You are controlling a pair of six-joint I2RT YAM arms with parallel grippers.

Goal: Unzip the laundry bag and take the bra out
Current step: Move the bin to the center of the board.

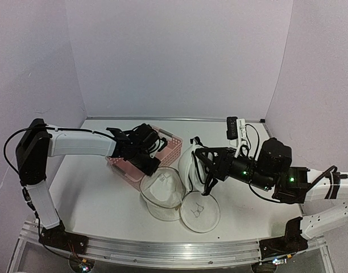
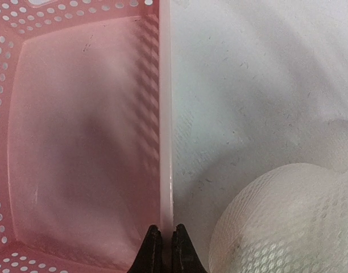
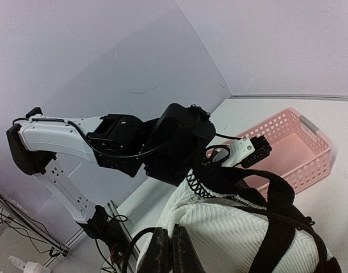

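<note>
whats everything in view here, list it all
laundry bag: one, white mesh, lying open in two round halves, front centre of the table
bra: one, white with black straps, held up above the open bag
basket: one, pink slotted plastic, behind the bag, left of centre
table: one, white, under everything
backdrop walls: pale lilac, on three sides
left gripper: one, black, shut on the basket's rim
right gripper: one, black, shut on the bra
</note>
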